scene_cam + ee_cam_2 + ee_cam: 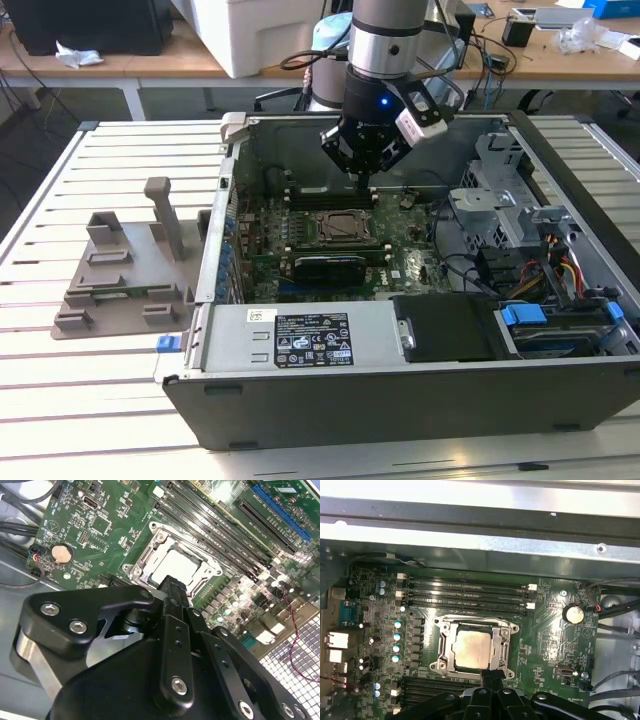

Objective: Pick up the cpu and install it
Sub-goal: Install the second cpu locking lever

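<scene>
Grey plastic holder (125, 270) on the slatted counter (60, 400), well away from the end effector (362, 180), toward the exterior view's left, outside the computer case (400, 400). Thin green memory stick seen on its top surface.

Further right, open computer case lying on its side on the same counter, green motherboard (260, 250) exposed inside. White label sticker (313, 338) on the metal box at the near edge of the case, well apart from the end effector.

Near the middle of the board, socket (343, 226) with its metal frame, just below and in front of the end effector. Cpu (472, 647) lying flat inside that frame, silvery top up, seen in both wrist views (175, 566). Not touched by the fingertips, which hang a little above its edge, close to one side of the frame.

End effector (490, 672) pointing down into the case, above the board, with its two black fingers pressed together, no gap between them, holding nothing (171, 582).

Beside the socket, long black memory slots (465, 592), on the far side of the cpu from the end effector in the first wrist view. Round coin battery (573, 613) on the board, apart from the socket.

Toward the exterior view's right of the end effector, grey metal drive cage (500, 200) and coloured cables (565, 270).
</scene>
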`<action>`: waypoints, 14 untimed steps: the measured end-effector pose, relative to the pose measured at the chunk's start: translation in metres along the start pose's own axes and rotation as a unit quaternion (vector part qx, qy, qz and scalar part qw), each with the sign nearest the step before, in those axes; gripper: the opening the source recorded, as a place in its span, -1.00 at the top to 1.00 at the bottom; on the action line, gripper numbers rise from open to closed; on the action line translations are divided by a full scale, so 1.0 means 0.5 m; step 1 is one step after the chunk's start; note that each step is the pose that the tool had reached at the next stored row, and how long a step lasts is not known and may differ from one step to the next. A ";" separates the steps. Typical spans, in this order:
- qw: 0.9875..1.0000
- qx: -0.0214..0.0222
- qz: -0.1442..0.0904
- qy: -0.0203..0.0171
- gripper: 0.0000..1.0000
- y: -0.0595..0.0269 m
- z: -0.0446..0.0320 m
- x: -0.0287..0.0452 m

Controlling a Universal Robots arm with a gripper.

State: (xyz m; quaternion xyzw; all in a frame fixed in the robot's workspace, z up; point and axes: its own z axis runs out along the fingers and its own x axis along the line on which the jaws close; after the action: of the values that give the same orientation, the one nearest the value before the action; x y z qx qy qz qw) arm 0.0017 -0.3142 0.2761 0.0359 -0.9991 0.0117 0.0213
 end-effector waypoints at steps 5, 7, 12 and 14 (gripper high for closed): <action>1.000 0.000 0.000 0.000 0.79 -0.018 0.001 0.001; 1.000 -0.001 0.000 0.000 0.79 -0.047 0.002 0.003; 0.999 -0.048 -0.002 -0.003 0.79 -0.081 0.007 0.010; 0.998 -0.068 -0.003 -0.005 0.79 -0.114 0.019 0.017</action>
State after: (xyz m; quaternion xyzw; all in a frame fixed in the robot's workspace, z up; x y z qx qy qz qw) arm -0.0031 -0.3718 0.2682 0.0373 -0.9975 -0.0562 0.0188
